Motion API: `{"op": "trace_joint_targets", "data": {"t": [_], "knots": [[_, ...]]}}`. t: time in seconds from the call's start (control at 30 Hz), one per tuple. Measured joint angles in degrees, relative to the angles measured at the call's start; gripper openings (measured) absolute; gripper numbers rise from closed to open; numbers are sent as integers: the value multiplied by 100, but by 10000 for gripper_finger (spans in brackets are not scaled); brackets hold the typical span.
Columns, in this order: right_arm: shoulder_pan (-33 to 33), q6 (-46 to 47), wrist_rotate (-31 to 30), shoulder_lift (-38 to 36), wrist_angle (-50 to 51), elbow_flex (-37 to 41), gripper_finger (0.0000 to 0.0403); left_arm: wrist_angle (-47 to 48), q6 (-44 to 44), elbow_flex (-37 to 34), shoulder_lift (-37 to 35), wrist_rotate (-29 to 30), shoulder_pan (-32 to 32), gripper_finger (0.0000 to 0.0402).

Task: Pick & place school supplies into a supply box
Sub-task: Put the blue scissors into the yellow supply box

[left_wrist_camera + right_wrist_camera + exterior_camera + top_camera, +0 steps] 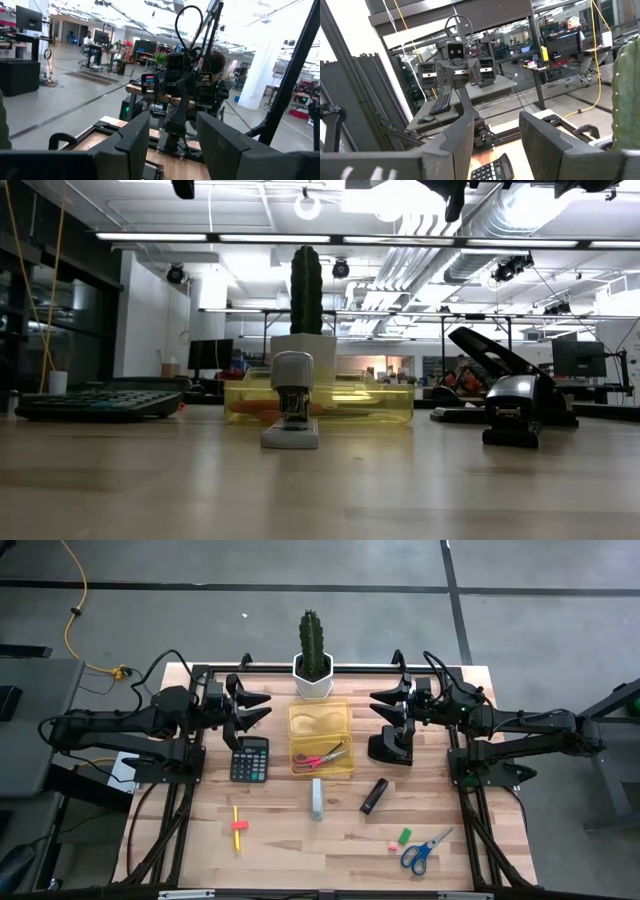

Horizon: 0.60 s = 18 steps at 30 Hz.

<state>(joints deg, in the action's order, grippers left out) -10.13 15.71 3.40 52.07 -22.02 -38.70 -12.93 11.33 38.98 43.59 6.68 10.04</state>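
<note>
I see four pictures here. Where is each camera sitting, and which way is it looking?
High view: above the table, looking straight down; shows both arms, left gripper and right gripper, either side of the yellow box.
Low view: at tabletop height, looking level across at a stapler and the box; almost none of the arms shows.
Left wrist view: on the left arm, facing the right arm past its own open fingers.
Right wrist view: on the right arm, facing the left arm past its own open fingers.
Shared: the cactus shows in high, low and right wrist views.

Two matte-black jointed robot arms w/ black cable loops; left gripper (262, 710) & right gripper (380, 708) have pointed black fingers; green LED on the right arm's wrist.
</note>
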Motion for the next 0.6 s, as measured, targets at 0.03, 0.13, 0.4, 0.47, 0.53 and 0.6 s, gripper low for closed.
{"op": "trace_joint_targets", "data": {"t": [0.03,0.13,0.4,0.47,0.53,0.6], "knots": [[0,35,1,0,0,0,151,-1,0,0,-1,0,0,150],[0,76,2,0,0,0,151,0,0,0,0,0,0,150],[0,78,1,0,0,0,151,-1,1,0,-2,-4,-1,150],[0,110,2,0,0,0,151,-1,64,0,-2,-4,0,150],[0,368,2,0,0,0,151,1,141,0,-1,-4,-1,150],[2,795,15,0,11,0,151,9,151,0,-2,-4,0,150]]}}
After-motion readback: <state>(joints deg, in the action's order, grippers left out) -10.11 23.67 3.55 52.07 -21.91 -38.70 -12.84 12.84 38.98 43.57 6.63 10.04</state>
